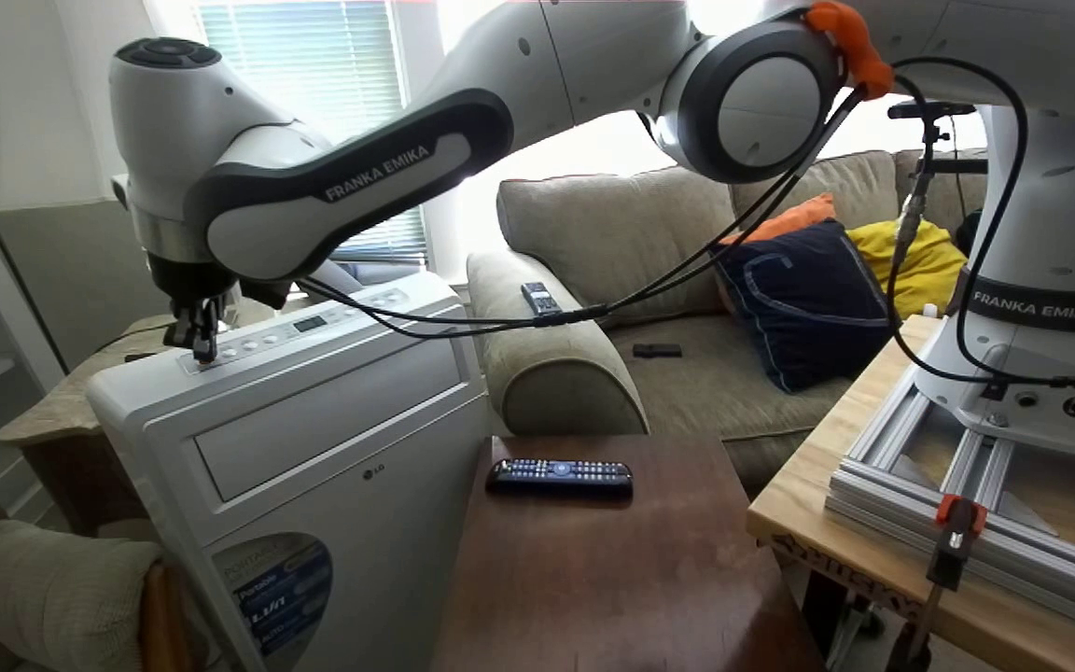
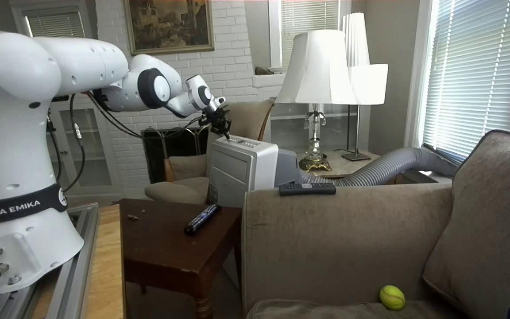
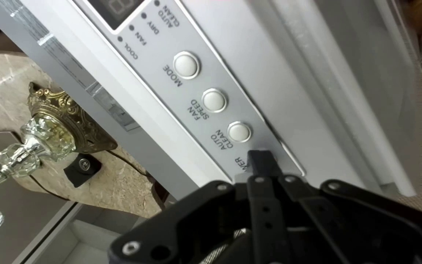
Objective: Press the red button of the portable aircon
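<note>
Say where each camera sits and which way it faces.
Exterior view: by the brown table, facing portable aircon and couch; arm, base, end effector show.
Exterior view: seemingly over the couch, facing the painting; same parts show.
Wrist view: on the arm, facing down at white buttons; only end effector shows.
Both exterior views share the portable aircon and brown table.

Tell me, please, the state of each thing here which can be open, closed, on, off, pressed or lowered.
gripper: closed
portable aircon: seems off
display: looks unlit, faint segments showing
mode lights: look dark
three white buttons: untouched by the gripper
red button: not clearly visible; pressed or not, cannot tell
window blinds: lowered
glass lamp: seems unlit
</note>
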